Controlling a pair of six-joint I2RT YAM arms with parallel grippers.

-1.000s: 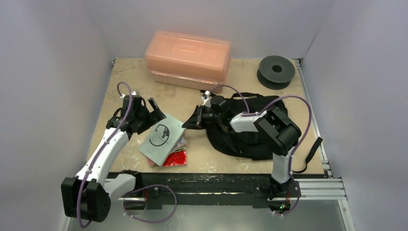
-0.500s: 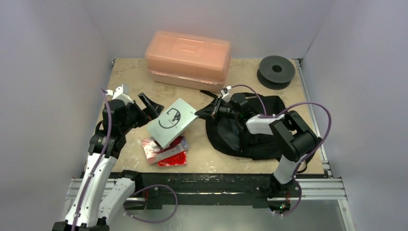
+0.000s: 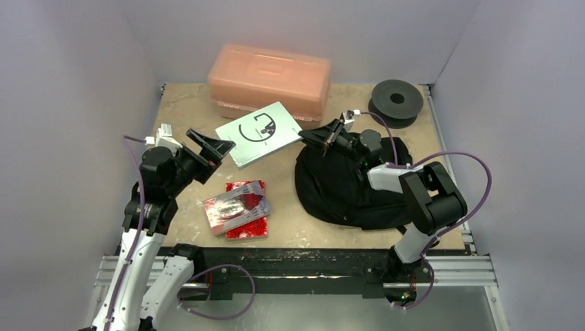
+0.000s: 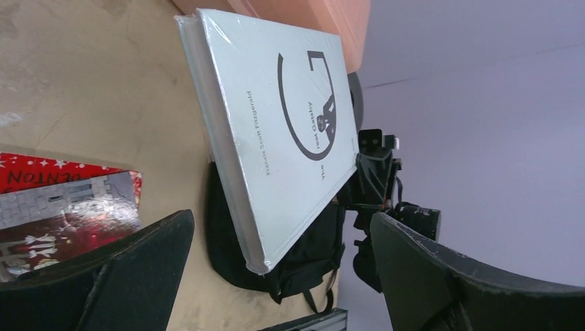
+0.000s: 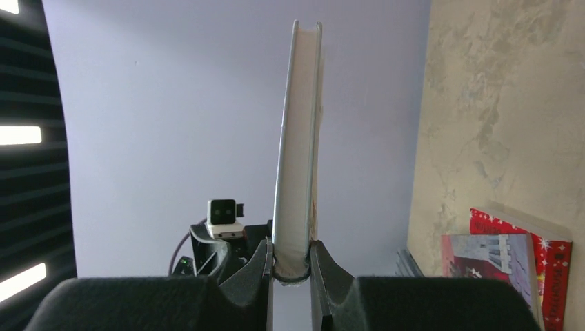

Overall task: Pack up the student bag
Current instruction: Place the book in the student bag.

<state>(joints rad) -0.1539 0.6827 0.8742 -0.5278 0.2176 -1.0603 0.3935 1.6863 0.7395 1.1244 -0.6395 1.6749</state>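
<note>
white book (image 3: 258,132) is being pinched edge-on in the right gripper (image 3: 319,133), left gripper (image 3: 207,150) gaping empty beside it; student bag (image 3: 338,189) is lying beneath the right gripper, seemingly nothing packed yet.

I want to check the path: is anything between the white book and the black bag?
Nothing visible. The right gripper holds the white book just beside the student bag, with no object between them. The bag's opening cannot be seen.
</note>
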